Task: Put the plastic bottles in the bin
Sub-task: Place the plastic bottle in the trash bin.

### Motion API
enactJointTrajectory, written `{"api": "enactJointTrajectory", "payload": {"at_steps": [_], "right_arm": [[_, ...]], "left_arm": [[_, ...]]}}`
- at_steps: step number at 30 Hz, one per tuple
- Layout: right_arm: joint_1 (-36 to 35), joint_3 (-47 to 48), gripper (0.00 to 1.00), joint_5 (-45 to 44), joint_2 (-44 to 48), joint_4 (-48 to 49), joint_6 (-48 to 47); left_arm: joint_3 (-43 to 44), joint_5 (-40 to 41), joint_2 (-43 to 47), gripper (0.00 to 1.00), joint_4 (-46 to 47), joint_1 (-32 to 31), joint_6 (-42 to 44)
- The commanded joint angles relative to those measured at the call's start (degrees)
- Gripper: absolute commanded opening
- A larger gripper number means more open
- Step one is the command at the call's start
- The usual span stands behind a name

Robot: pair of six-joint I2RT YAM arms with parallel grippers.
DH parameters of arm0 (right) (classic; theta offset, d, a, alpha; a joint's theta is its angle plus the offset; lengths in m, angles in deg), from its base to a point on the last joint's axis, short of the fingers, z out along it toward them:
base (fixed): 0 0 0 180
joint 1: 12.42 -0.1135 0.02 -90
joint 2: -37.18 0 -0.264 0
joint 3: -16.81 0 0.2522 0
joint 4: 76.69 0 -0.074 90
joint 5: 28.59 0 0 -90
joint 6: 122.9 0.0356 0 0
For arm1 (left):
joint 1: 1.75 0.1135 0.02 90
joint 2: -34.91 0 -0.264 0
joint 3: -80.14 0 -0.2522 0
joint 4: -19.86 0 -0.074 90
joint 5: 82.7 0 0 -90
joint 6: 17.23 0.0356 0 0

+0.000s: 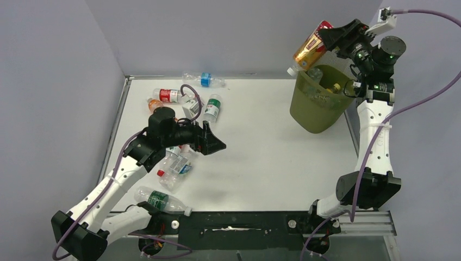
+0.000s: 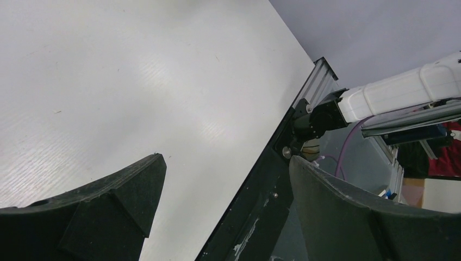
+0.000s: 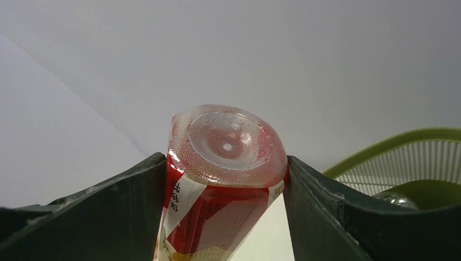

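Red-labelled orange plastic bottle (image 3: 225,141) was clamped in part-closed right gripper (image 3: 225,163); olive-green mesh bin (image 3: 402,157) sat below-right, so centring is advised before release.

bottle (image 3: 225,147) glossy clear plastic; bin (image 1: 315,109) matt green plastic mesh; table (image 1: 272,157) smooth matt white.

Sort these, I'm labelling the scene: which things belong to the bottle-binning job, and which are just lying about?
Job: bin; held red-label bottle; blue-label bottle; green-label bottle; near-edge bottle; the other loose bottles.
Just there: purple cable; black rail.
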Motion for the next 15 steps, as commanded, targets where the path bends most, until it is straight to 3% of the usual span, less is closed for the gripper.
{"api": "enactJointTrajectory", "payload": {"at_steps": [1, 15], "right_arm": [[0.75, 6.54, 0.61, -9.72, -1.73, -1.91, -6.64], [1.24, 9.92, 0.62, -33.22, -3.46, -5.27, -19.63]], "left_arm": [[0.75, 0.29, 2.19, 0.85, -1.23, 0.87, 2.80], [0.08, -0.36, 3.19, 0.85, -6.00, 2.76, 7.17]]}}
